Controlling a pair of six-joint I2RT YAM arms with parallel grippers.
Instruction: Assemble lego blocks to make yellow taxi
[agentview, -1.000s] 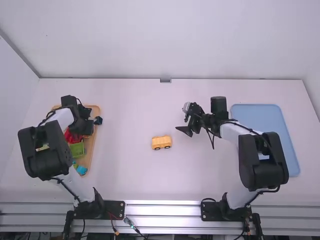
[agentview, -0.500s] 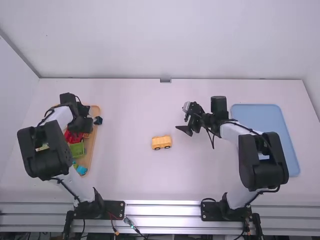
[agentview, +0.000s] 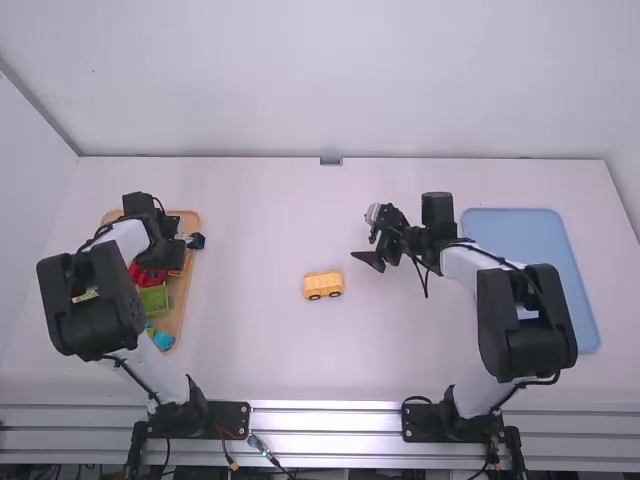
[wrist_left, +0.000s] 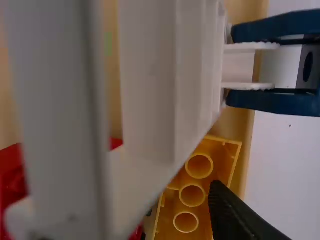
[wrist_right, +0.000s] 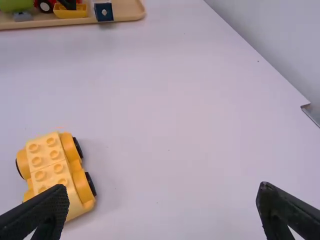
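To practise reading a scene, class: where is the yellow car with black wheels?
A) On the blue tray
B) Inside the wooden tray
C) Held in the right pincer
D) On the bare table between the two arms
D: the car sits on the white table, with one arm on each side.

Has the left arm (agentview: 92, 300) bent, reaching up the left side, with the left gripper (agentview: 165, 250) held low at its end. Has also the right arm (agentview: 525, 320) bent, and turns the right gripper (agentview: 366, 238) inward, to the middle, with both black fingers (wrist_right: 45, 212) widely apart.
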